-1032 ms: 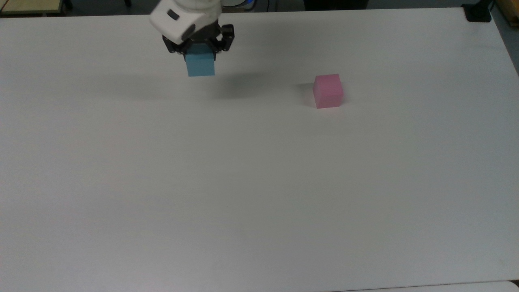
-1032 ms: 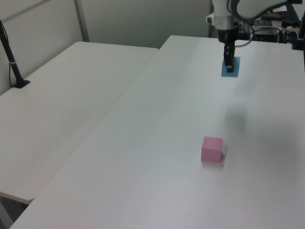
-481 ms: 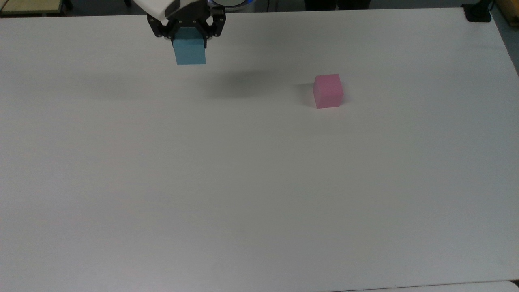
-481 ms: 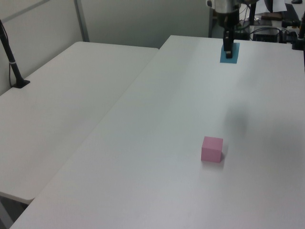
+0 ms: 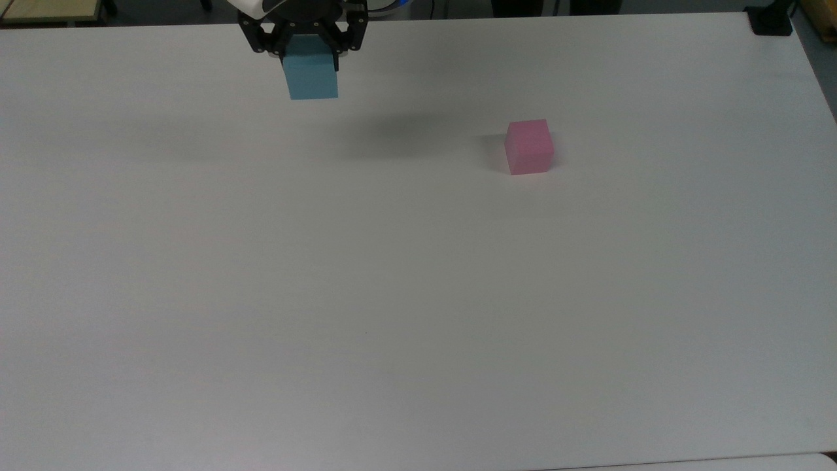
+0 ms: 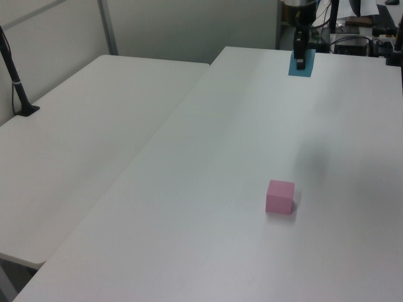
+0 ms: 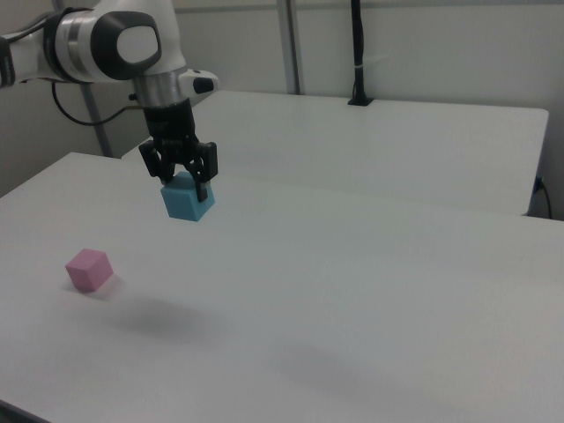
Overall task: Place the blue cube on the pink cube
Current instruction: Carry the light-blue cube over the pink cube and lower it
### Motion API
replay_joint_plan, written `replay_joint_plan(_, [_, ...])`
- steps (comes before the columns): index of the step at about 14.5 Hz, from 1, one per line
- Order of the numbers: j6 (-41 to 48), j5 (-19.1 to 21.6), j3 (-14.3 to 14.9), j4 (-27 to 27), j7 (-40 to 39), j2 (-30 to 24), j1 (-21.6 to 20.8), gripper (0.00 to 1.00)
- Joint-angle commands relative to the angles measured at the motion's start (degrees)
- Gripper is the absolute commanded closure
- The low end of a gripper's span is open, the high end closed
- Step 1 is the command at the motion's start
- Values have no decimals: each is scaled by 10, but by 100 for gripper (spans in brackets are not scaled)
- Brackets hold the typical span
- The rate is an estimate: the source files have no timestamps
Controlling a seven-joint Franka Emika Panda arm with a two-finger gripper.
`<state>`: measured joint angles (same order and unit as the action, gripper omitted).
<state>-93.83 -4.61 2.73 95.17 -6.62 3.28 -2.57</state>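
The blue cube (image 5: 313, 75) hangs in the air well above the white table (image 5: 418, 294), held between the black fingers of my gripper (image 5: 308, 49), which is shut on it. The right view shows the blue cube (image 7: 187, 201) under the gripper (image 7: 183, 181), clear of the tabletop, with a soft shadow below. The pink cube (image 5: 528, 146) rests on the table, to the right of the gripper in the top view. In the left view the pink cube (image 6: 280, 196) lies near the front and the blue cube (image 6: 301, 65) is far back. In the right view the pink cube (image 7: 88, 269) is lower left.
A second white table (image 6: 82, 138) adjoins on the left view's left, with a black post (image 6: 17, 88) clamped at its edge. Cables and equipment (image 6: 362, 38) sit beyond the far end. A black clamp (image 5: 771, 19) marks the top view's upper right corner.
The gripper has risen with the blue cube, shifting left and then slightly right in the top view. The pink cube has stayed in place.
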Motion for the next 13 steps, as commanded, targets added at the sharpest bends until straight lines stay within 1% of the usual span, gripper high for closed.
replay_joint_plan(1, [1, 29, 0, -3, 3, -3, -30, 47])
replay_joint_plan(3, [-3, 30, 0, -3, 35, -3, -54, 47])
replay_joint_plan(5, [-6, 30, 0, -4, 51, -2, -78, 47])
replay_joint_plan(7, [-21, 30, 0, -3, 84, -2, -110, 47])
replay_joint_plan(8, [-30, 29, 0, -3, 99, -1, -134, 47])
replay_joint_plan(10, [-29, 29, 0, -3, 126, -1, -167, 47])
replay_joint_plan(13, [-39, 29, -13, -5, 182, 1, -202, 47])
